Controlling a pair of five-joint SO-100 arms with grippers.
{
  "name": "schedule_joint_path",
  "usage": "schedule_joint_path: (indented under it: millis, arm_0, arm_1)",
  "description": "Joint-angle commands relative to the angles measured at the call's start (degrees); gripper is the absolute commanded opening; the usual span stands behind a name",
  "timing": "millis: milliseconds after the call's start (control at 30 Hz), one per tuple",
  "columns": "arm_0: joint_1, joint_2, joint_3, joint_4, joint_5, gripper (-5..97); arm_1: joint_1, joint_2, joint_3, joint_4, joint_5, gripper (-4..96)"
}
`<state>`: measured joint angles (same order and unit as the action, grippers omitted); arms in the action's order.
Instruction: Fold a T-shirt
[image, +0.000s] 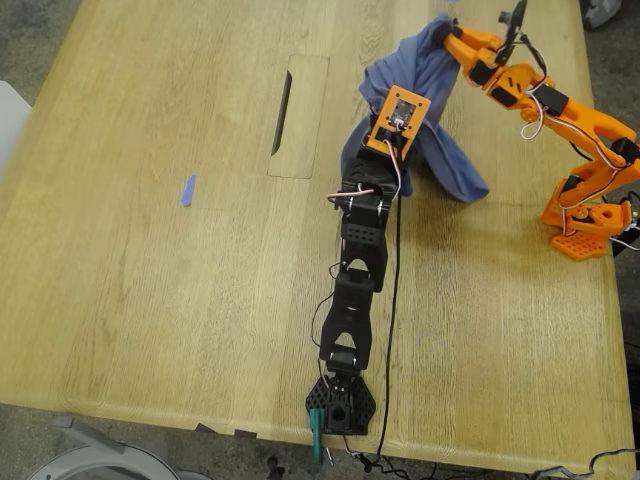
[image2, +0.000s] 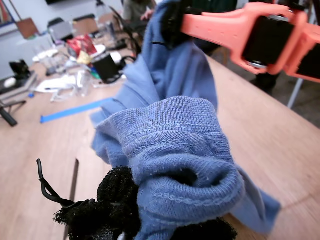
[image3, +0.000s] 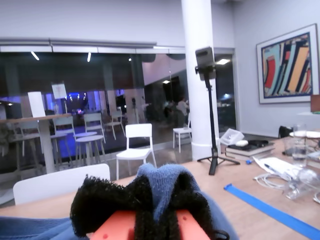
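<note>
Above the table, both tools pinch the T-shirt, hanging bunched lengthwise.

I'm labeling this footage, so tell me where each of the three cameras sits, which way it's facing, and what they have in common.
Exterior view: high above the table, looking down on both arms and the T-shirt lifted between them.
First wrist view: on the black arm, looking along my first gripper, whose black pads pinch the shirt's ribbed hem; the orange arm crosses overhead.
Second wrist view: on the orange arm, facing out level across the room; my second gripper pinches cloth at the near edge.
Shared: all three show the T-shirt held by both grippers.
</note>
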<state>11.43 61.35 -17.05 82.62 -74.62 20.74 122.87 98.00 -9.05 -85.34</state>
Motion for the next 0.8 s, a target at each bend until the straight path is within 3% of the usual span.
schedule_joint_path:
  millis: [0, 767]
  arm_0:
    - [-1.6, 11.1, -1.9, -5.1, 0.5, 0]
    - [-3.1, 14.9, -1.9, -26.0, 0.3, 0]
  arm_1:
    - [0.5, 4.7, -4.6, -1.8, -0.4, 1.2]
    - [6.2, 10.1, -6.1, -8.3, -1.6, 1.0]
